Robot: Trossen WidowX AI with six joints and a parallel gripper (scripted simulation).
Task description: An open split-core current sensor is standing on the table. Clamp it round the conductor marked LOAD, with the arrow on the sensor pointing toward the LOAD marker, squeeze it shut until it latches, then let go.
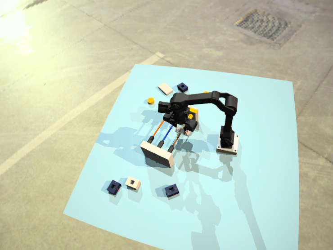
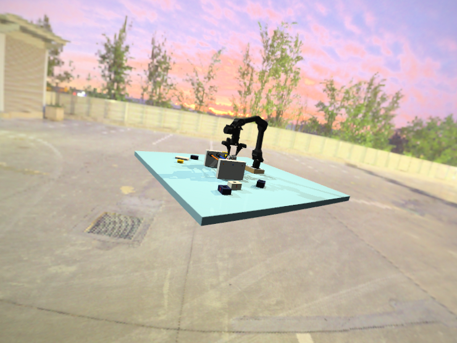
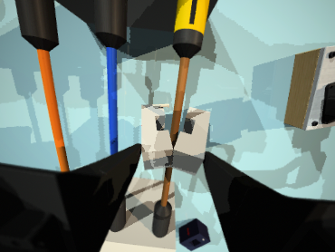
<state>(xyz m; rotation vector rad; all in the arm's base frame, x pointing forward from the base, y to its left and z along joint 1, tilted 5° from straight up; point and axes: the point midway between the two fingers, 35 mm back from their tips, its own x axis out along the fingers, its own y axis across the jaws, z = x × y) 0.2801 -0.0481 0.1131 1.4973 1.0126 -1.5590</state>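
Observation:
My gripper is shut on the pale split-core sensor, one finger on each side. The sensor's two halves form a V, parted toward the top of the wrist view and close together at the bottom. The brown conductor shows in the gap, passes out of sight at the halves' near end and comes out below. Whether it is fully inside the core, I cannot tell. A yellow sleeve with a black mark sits at its far end. No arrow on the sensor is readable.
Blue and orange conductors run left of the brown one. A near panel and a far panel stand at the ends. Dark blocks, a cream block, a cream slab and a yellow disc lie around.

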